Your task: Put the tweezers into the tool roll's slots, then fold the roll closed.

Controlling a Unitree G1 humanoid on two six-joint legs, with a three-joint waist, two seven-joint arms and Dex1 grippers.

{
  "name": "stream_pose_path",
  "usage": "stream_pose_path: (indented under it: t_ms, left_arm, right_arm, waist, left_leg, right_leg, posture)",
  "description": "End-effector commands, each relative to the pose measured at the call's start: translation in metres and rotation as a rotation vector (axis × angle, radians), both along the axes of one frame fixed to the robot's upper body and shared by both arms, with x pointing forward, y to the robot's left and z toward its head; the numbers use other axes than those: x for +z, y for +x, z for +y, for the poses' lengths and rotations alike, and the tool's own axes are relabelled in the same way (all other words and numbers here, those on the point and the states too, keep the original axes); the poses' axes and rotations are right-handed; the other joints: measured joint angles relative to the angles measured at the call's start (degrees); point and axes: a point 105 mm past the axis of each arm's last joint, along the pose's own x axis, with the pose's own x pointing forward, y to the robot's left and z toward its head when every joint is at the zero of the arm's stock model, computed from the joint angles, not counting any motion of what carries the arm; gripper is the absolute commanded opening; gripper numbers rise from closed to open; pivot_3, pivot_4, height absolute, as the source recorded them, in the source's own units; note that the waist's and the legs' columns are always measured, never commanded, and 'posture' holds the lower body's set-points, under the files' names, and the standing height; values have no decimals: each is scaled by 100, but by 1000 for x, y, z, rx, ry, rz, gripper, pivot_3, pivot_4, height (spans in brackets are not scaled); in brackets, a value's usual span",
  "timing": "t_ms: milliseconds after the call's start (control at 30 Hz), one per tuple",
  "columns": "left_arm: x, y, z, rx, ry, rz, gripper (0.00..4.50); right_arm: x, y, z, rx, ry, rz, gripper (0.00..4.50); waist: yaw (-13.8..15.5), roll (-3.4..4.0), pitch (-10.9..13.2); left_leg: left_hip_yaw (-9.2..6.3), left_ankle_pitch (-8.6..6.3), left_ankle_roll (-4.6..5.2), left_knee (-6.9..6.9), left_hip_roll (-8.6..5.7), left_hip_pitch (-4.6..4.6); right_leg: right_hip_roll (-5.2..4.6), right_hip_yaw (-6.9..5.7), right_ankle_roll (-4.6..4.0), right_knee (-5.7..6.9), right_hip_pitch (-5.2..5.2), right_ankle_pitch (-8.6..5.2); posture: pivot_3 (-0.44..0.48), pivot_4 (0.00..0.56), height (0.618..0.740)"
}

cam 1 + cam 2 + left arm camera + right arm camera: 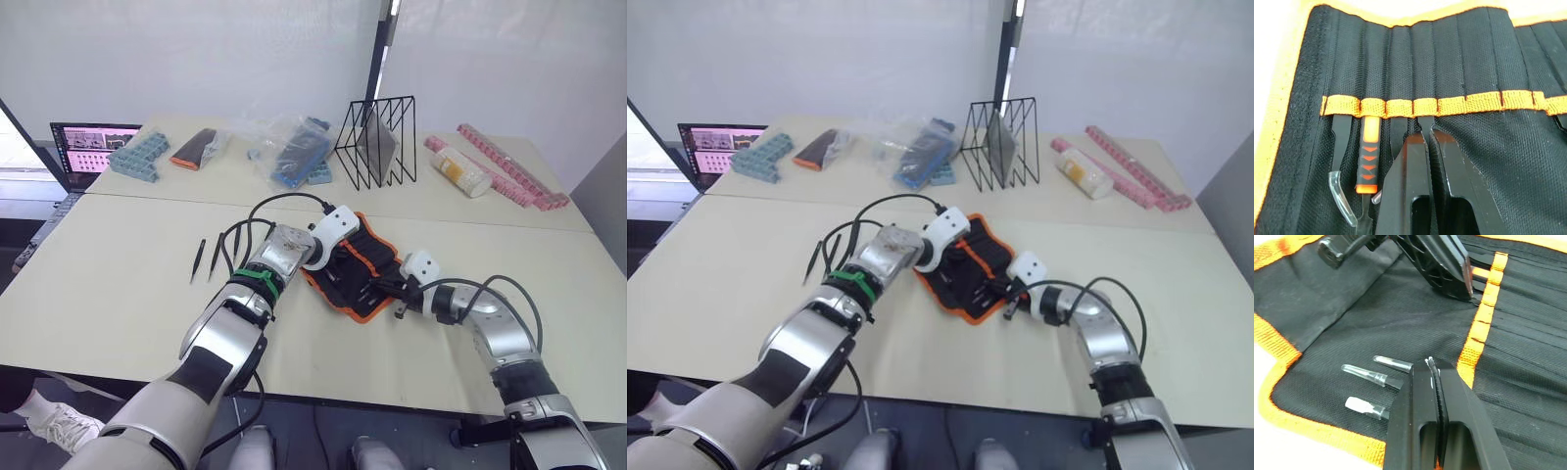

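You have the tool roll (355,266) mid-table, three loose tweezers (197,260) to its left, perhaps more hidden.

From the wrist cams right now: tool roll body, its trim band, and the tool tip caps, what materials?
Tool roll: black woven fabric, matte; the weave grain shows, likely nylon or canvas. Trim band: orange woven webbing, stitched into slot divisions. Tip caps: clear, glossy sleeves over tool tips, probably soft plastic. Left end effector is shut at the band; right end effector is shut beside the caps.
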Motion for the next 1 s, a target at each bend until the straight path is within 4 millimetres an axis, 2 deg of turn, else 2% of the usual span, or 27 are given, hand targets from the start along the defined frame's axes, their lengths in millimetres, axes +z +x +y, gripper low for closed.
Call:
stream_pose_path:
  t_ms: [33, 233, 367, 500, 600, 867, 1000]
  left_arm:
    - [4, 4, 0, 21, -2, -21, 0]
    - [7, 8, 22, 57, -8, 2, 0]
    - [7, 4, 34, 69, -14, 23, 0]
    - [3, -1, 36, 81, -25, 41, 0]
    - [-6, -1, 43, 127, -31, 62, 0]
    - [-8, -3, 41, 129, -38, 71, 0]
    - [-8, -3, 38, 121, -38, 71, 0]
  right_arm:
    - [-40, -16, -7, -26, -53, 158, 22]
    - [-39, -14, -10, -47, -54, 150, 22]
    - [-26, -6, -9, -66, 18, 108, 22]
    - [-1, -2, -4, -57, 153, 50, 22]
    - [11, 4, -4, -62, 185, 7, 22]
    - [15, 11, -4, -77, 191, -19, 22]
    - [34, 14, -1, -71, 279, -56, 22]
  waist:
    - [0, 0, -1]
    - [-25, 0, -2]
    - [-57, 2, -3]
    - [-67, 2, -2]
    - [-72, 2, -2]
    - [-88, 2, -2]
    - [-94, 3, -2]
  left_leg:
    - [0, 0, 0, 1, 0, 1]
    - [0, 1, -1, 1, 0, 3]
    - [0, 1, -1, -3, 3, 3]
    - [0, 1, -1, -5, 4, 3]
    - [1, 1, -1, -5, 3, 0]
    - [1, 1, -1, -5, 3, 0]
    - [1, 1, -1, -5, 3, 0]
  right_leg:
    - [0, 0, 0, 0, 1, 0]
    - [0, 1, 2, 1, 3, -1]
    - [2, 1, 1, 4, 0, 0]
    - [2, 1, 0, 8, -2, 0]
    - [1, 2, 0, 9, -6, 1]
    - [2, 2, 0, 9, -9, 0]
    - [2, 2, 0, 9, -9, 1]
  posture:
    - [0, 150, 735]
    - [0, 150, 735]
    - [0, 150, 735]
    - [0, 150, 735]
    - [0, 150, 735]
    - [0, 150, 735]
    - [0, 150, 735]
